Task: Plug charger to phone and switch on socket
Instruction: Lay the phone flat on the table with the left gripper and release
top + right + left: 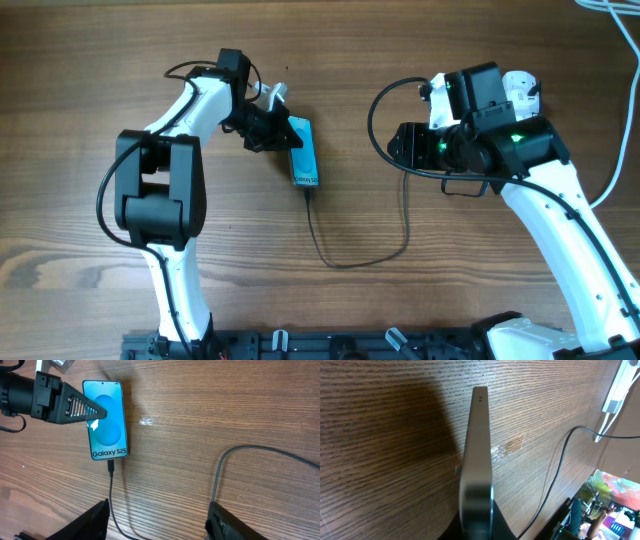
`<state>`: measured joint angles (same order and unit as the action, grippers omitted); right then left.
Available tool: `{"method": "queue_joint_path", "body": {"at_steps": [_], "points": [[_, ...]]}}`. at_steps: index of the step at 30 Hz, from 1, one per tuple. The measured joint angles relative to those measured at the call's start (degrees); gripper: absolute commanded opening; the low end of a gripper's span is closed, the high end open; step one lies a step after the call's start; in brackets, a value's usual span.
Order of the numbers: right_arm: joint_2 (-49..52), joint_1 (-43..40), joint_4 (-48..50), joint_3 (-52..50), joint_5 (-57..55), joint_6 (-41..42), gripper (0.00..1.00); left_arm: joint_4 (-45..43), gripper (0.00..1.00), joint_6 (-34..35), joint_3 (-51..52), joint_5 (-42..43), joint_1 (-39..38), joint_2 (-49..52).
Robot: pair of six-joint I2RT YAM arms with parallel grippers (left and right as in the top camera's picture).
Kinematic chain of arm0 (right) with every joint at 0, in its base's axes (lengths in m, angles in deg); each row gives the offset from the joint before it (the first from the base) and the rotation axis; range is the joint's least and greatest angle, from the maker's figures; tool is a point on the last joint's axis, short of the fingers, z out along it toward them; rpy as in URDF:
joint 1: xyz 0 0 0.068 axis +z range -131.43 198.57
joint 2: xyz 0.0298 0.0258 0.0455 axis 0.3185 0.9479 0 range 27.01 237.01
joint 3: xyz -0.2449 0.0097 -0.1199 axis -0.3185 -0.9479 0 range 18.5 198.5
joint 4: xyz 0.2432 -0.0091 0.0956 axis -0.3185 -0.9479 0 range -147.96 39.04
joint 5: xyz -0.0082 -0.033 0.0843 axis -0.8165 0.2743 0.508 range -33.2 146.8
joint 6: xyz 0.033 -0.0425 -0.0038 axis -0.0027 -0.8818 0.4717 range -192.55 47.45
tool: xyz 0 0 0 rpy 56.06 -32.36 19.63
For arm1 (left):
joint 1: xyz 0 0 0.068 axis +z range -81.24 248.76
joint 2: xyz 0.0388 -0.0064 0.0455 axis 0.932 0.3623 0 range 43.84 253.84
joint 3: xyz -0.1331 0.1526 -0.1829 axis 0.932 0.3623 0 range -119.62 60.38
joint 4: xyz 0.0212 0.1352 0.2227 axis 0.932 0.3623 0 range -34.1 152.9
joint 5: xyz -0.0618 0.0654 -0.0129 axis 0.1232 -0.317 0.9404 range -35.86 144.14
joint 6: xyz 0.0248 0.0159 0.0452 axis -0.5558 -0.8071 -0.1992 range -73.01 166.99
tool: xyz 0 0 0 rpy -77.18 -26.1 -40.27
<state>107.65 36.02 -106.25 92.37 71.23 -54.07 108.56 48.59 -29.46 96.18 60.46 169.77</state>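
Note:
The phone [304, 155], its cyan screen up, is held tilted above the table's middle; it shows edge-on in the left wrist view [477, 455] and face-on in the right wrist view [106, 420]. My left gripper [288, 135] is shut on the phone's upper part [82, 408]. The charger's black cable [340, 262] runs from the phone's bottom edge, where its connector [111, 466] sits in the port, loops across the table and leads up toward the white socket [520, 88], which is half hidden behind my right arm. My right gripper [403, 145] is open and empty [160, 522], right of the phone.
A thick white cord [625, 60] runs down the table's far right edge. In the left wrist view a white cord and block [615, 395] lie at the top right, with the black cable [555, 475] below. The arm bases stand at the front edge.

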Motion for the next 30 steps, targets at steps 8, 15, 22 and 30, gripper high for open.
{"method": "queue_joint_path", "body": {"at_steps": [8, 15, 22, 30], "points": [[0.0, 0.0, -0.02, 0.0, -0.63, 0.02, 0.64, 0.66, 0.16, 0.46, 0.0, -0.2, 0.0, 0.0], [0.0, 0.0, 0.0, 0.0, -0.79, 0.0, 0.64, 0.68, 0.27, 0.63, 0.0, -0.24, 0.0, 0.0], [0.0, 0.0, 0.0, 0.0, -0.81, -0.2, 0.64, 1.09, 0.38, 0.68, 0.0, -0.68, 0.0, 0.0], [0.0, 0.0, -0.02, 0.0, -0.81, -0.22, 0.66, 1.11, 0.64, 0.76, 0.0, -2.19, 0.0, 0.0]]}}
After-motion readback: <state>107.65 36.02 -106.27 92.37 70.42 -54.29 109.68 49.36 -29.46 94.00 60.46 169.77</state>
